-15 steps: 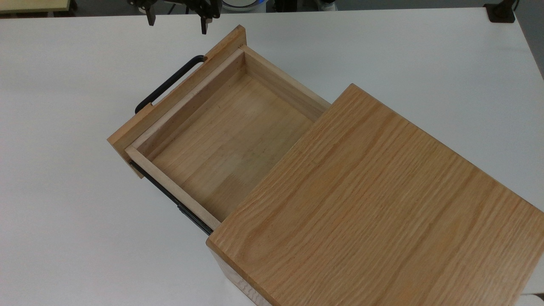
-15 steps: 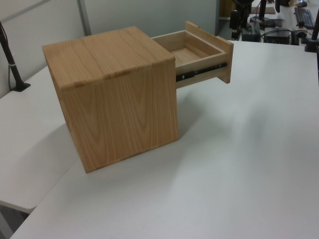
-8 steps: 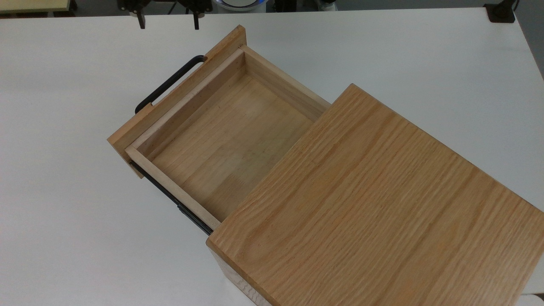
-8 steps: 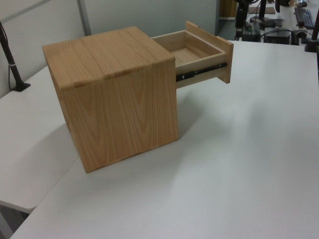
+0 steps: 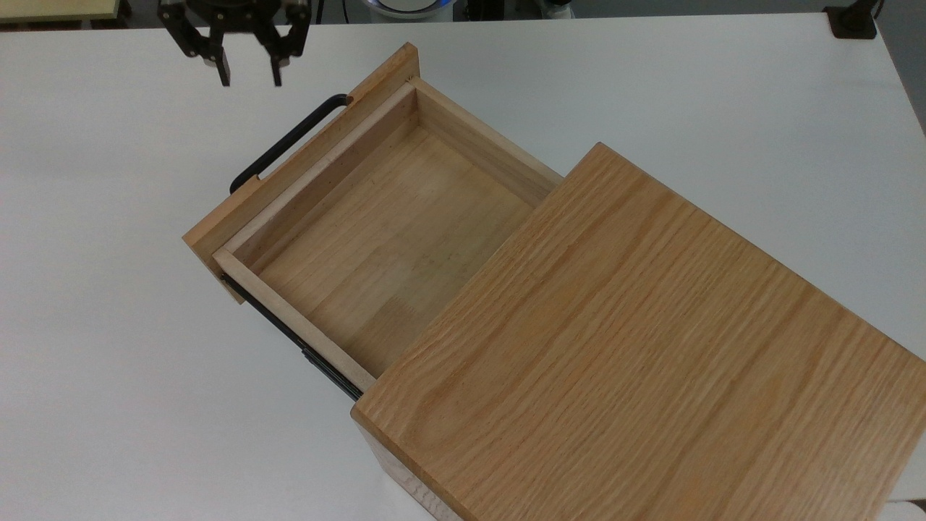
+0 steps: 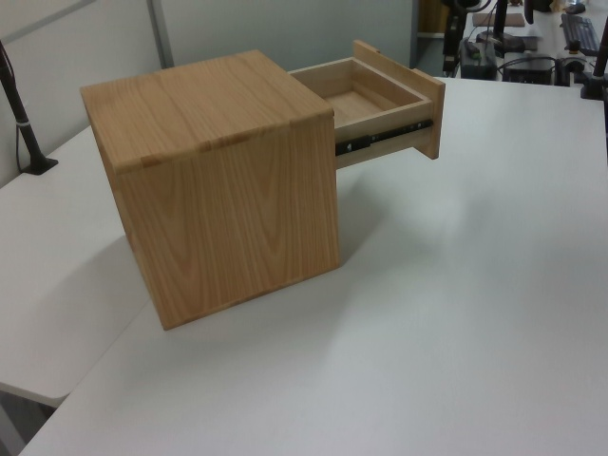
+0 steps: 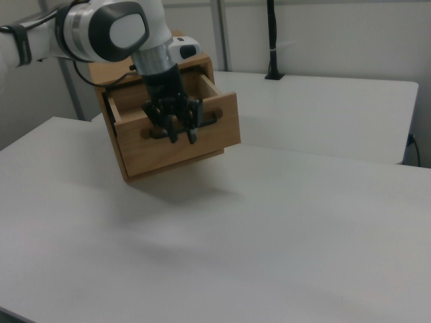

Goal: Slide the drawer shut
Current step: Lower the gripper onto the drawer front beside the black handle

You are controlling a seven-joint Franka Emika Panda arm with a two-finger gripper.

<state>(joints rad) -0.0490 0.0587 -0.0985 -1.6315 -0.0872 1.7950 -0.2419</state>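
White bench (image 5: 108,362) fills the scene, w/ office clutter and a grey wall along its far edge.

Drawer (image 5: 376,239) sits pulled well out of the oak box (image 5: 651,347), roughly half its tray exposed, interior bare. Front panel (image 5: 289,155) faces the top view's upper left; black U-shaped handle (image 5: 286,141) mounted on its outer face. Black side rail (image 5: 296,344) is visible along the tray's lower edge in the top view, and on the tray's side wall in the left view (image 6: 380,138). Box stands on the bench, broad grained top uppermost, drawer in its upper part.

Gripper (image 5: 249,76) hovers off the panel, near the handle's upper end in the top view but apart from it, no contact w/ handle or panel. Jaws are spread w/ a clear gap, holding nothing. In the right view the gripper (image 7: 180,134) hangs in front of the drawer face at about handle height, arm (image 7: 108,30) reaching in from the right view's upper left.

Progress, judging by layout: nothing done yet, drawer fully as open as it shows. Approach phase only. Left to do: bring the jaws or fingertips against the front panel, then push along the rail direction, toward the top view's lower right, until the panel meets the box face. Push should be square to the panel; off-axis force could skid the box on the bench instead.
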